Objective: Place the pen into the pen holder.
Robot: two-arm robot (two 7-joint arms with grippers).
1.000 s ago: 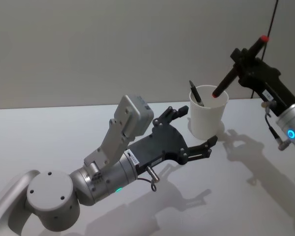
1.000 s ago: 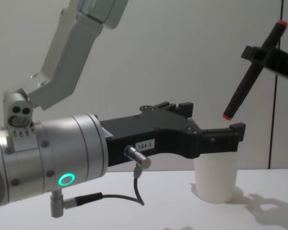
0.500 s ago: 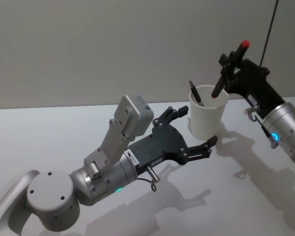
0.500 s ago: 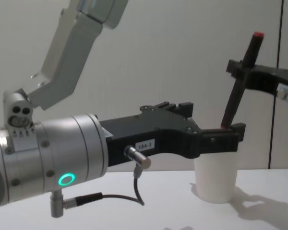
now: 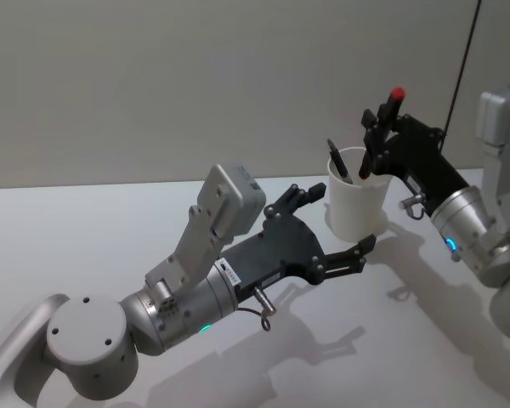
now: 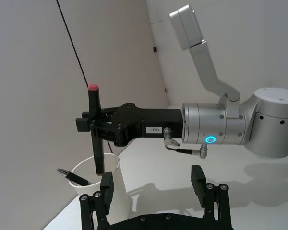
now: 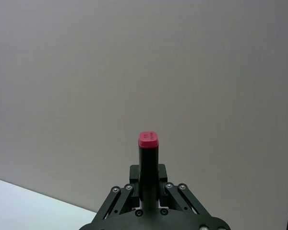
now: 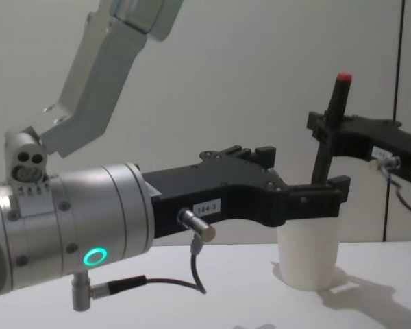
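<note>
Head view puts the right gripper above the far right of the desk, clamped around the middle of a dark pen with a red cap, which stands nearly upright with its lower end already inside the mouth of the white paper cup. From the left wrist view the pen's tip sits just below the rolled rim, near the side of the cup toward the right arm, so little of its length is inside yet. A second dark pen leans against the opposite inner wall. The left gripper is spread wide short of the cup without clearly touching it, the cup beyond one finger. My judgement is that the main risk is a release from this height: most of the pen is above the rim, so it could tip outward and either fall over the edge or topple the light cup. A descent that drifts sideways could also press the pen against the wall and push the cup into a left finger.
</note>
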